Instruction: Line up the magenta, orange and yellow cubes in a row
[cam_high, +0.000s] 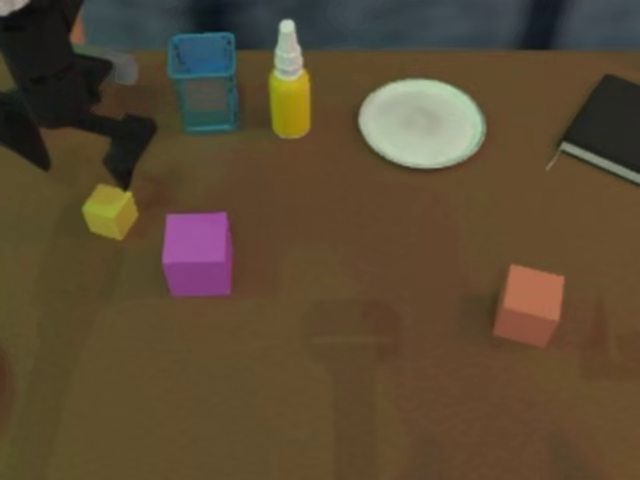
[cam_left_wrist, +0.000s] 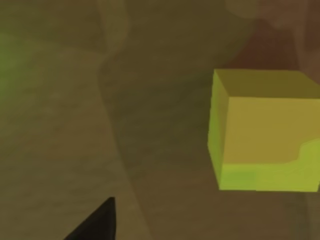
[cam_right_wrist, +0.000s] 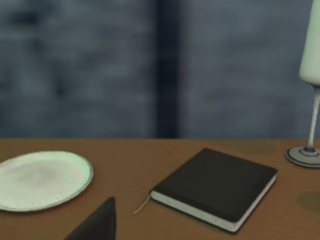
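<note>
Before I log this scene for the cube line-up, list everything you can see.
yellow cube: 1, bright yellow, table's left, just below the left gripper
magenta cube: 1, magenta-purple, right of the yellow cube
orange cube: 1, salmon-orange, right side, alone
mesh pen holder: 1, blue, back left
squeeze bottle: 1, yellow with white nozzle, beside the holder
paper plate: 1, white, back centre-right
notebook: 1, black, back right
wine glass: 1, pale, right wrist view only
table: 1, brown
left gripper: 1, black, above the yellow cube
right arm: not in top view
</note>
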